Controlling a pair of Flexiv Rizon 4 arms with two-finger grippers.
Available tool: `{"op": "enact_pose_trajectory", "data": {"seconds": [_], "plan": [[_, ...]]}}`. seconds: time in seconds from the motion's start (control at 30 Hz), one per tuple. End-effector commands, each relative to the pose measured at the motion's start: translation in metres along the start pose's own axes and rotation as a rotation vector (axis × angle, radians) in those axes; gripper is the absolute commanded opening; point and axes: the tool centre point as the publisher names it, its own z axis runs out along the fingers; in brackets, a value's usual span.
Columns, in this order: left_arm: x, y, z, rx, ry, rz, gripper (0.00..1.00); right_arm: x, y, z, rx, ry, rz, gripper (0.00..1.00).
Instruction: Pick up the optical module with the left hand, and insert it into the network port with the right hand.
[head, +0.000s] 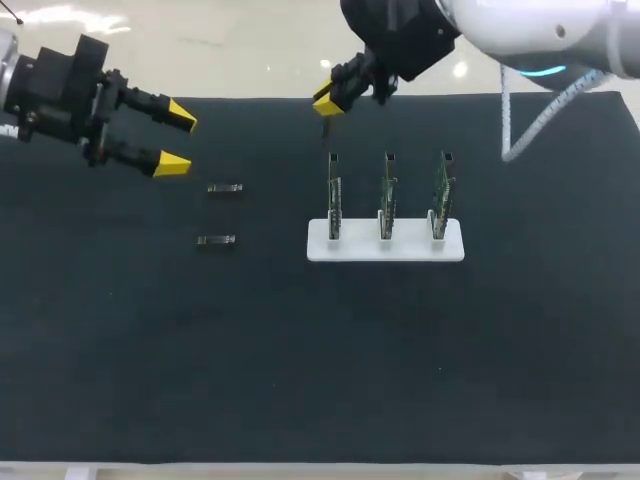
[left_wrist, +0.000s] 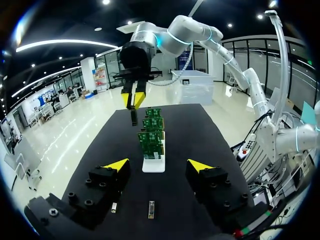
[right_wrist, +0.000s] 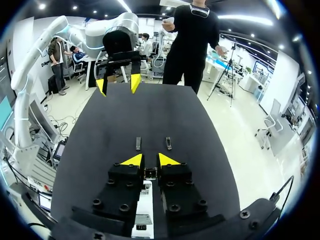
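My right gripper (head: 328, 98) hangs above and behind the leftmost of three upright green circuit boards (head: 335, 195), shut on a small dark optical module (right_wrist: 150, 173) that points down between its fingers. The boards stand in a white holder (head: 385, 243). Two more optical modules (head: 225, 188) (head: 216, 240) lie flat on the black mat left of the holder. My left gripper (head: 178, 140) floats open and empty at the far left, up and left of those modules. In the left wrist view the two modules (left_wrist: 114, 207) (left_wrist: 151, 209) lie under the open left gripper (left_wrist: 158, 165), with the holder (left_wrist: 153, 164) ahead.
The black mat (head: 320, 380) covers the whole table. A white cable (head: 520, 125) loops down from my right arm at the back right. A person stands beyond the table's left end, not reaching over it.
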Motion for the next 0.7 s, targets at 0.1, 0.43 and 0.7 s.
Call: {"op": "enact_pose_trajectory", "data": {"seconds": [0.1, 0.43, 0.7], "plan": [[0.000, 0.001, 0.001, 0.002, 0.003, 0.000, 1.00, 0.003, -0.004, 0.005, -0.061, -0.005, -0.008, 0.00], [0.000, 0.001, 0.001, 0.002, 0.003, 0.000, 1.00, 0.006, 0.004, -0.004, -0.080, 0.014, 0.003, 0.00], [0.000, 0.001, 0.001, 0.002, 0.003, 0.000, 1.00, 0.014, 0.009, -0.005, -0.091, 0.017, 0.005, 0.00]]}}
